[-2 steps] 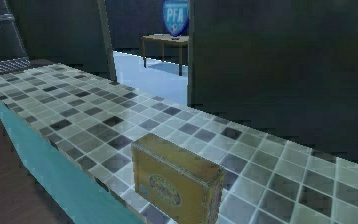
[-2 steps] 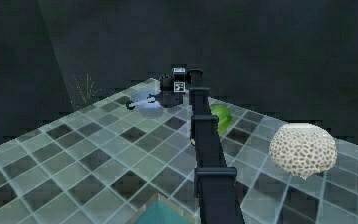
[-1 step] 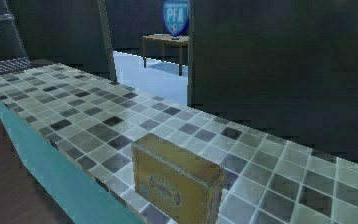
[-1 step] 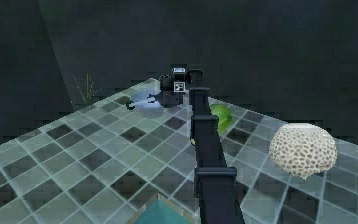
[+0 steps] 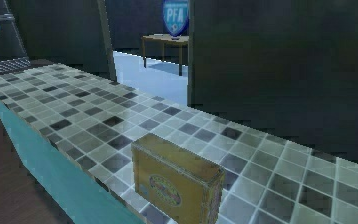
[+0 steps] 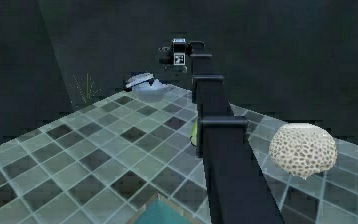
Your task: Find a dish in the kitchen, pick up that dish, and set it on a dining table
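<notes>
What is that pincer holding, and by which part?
Cannot be told: the pincer blends into the dark wall, near a pale shallow thing lying on the tiled counter.

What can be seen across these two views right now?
Counter: one, grey-white tiles, teal side, both views.
Box: one, tan, on the counter, forward view's bottom.
Table: one, wooden, past the doorway.
Blue thing: one, above the table.
Pale dish-like thing: one, grey-white, counter's far edge.
Lumpy round thing: one, off-white, arm side view's right.
Arm: one, dark.
Gripper: one, dark, near the pale thing; cannot tell whether it holds anything.
</notes>
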